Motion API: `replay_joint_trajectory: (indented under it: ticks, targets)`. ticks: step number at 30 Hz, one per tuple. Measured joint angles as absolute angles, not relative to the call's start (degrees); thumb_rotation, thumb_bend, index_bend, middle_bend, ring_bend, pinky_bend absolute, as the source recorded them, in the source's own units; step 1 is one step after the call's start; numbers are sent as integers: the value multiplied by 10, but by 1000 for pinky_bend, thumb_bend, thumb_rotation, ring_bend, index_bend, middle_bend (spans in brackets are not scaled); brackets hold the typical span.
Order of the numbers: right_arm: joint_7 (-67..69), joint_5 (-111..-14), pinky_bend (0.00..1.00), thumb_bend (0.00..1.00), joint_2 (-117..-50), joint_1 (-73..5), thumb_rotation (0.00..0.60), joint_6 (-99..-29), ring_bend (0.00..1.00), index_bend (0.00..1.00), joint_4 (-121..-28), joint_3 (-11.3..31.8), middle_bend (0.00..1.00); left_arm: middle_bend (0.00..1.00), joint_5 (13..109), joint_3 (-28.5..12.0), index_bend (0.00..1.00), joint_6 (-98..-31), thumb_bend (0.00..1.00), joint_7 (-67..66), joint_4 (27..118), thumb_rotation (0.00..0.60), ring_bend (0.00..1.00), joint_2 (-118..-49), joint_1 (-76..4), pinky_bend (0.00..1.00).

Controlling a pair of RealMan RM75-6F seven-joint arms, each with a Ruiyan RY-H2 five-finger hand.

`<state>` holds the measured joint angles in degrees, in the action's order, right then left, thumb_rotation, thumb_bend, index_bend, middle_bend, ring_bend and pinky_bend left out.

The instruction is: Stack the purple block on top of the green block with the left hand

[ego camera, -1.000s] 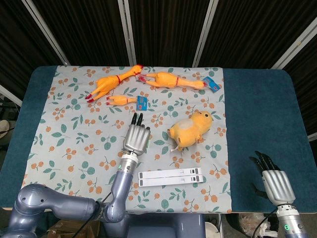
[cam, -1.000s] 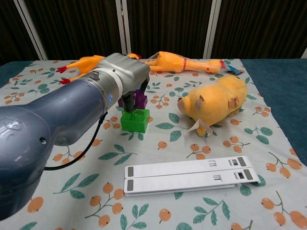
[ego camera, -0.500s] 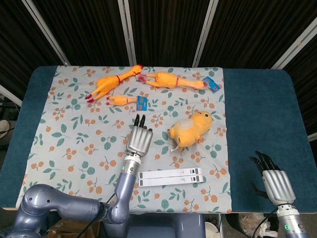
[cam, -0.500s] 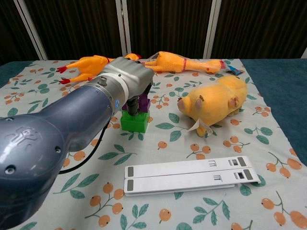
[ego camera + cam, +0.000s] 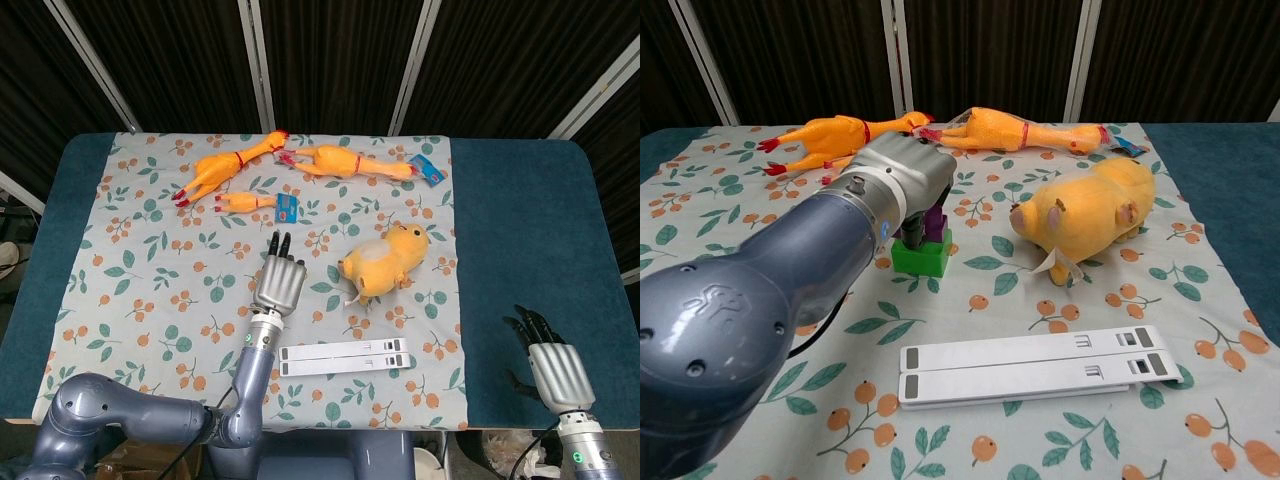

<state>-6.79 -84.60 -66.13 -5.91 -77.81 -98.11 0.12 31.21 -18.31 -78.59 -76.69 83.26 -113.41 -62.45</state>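
In the chest view the purple block (image 5: pixel 934 222) sits on the green block (image 5: pixel 922 258) on the flowered cloth. My left hand (image 5: pixel 902 178) reaches over it from the left and grips the purple block, one dark finger (image 5: pixel 909 232) down along its left side. From the head view the left hand (image 5: pixel 279 281) covers both blocks and hides them. My right hand (image 5: pixel 556 371) hangs at the bottom right over the blue table, holding nothing, its fingers apart.
A yellow plush toy (image 5: pixel 1087 212) lies just right of the blocks. Two white strips (image 5: pixel 1035 365) lie side by side near the front. Rubber chickens (image 5: pixel 1020 131) stretch along the back of the cloth (image 5: pixel 150 290). A blue tag (image 5: pixel 288 208) lies beyond the left hand.
The left hand has come down with the purple block, which now sits lower, on the green block. The right hand has not moved.
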Motion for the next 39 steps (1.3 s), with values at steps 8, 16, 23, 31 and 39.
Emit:
replay_joint_trajectory:
  ticks: [8, 16, 23, 31, 39]
  targets:
    - [-66, -848, 322, 294, -661, -59, 600, -779, 86, 185, -981, 1, 81, 434, 314, -174, 482, -783, 460, -768, 818, 600, 33, -1141, -624, 0]
    - [-66, -847, 322, 294, -660, -59, 600, -779, 86, 185, -983, 1, 80, 434, 319, -168, 485, -784, 460, -772, 812, 600, 33, -1145, -623, 0]
    - [-66, -846, 322, 293, -660, -59, 600, -778, 86, 185, -983, 1, 80, 434, 321, -161, 486, -783, 460, -775, 802, 600, 33, -1149, -620, 0]
    - [-66, -847, 322, 294, -660, -59, 600, -778, 86, 185, -983, 0, 80, 434, 322, -155, 490, -778, 460, -773, 791, 600, 33, -1150, -613, 0]
    - [-69, -846, 322, 294, -661, -59, 600, -777, 86, 185, -985, 0, 80, 434, 325, -148, 491, -775, 460, -777, 782, 600, 33, -1152, -608, 0]
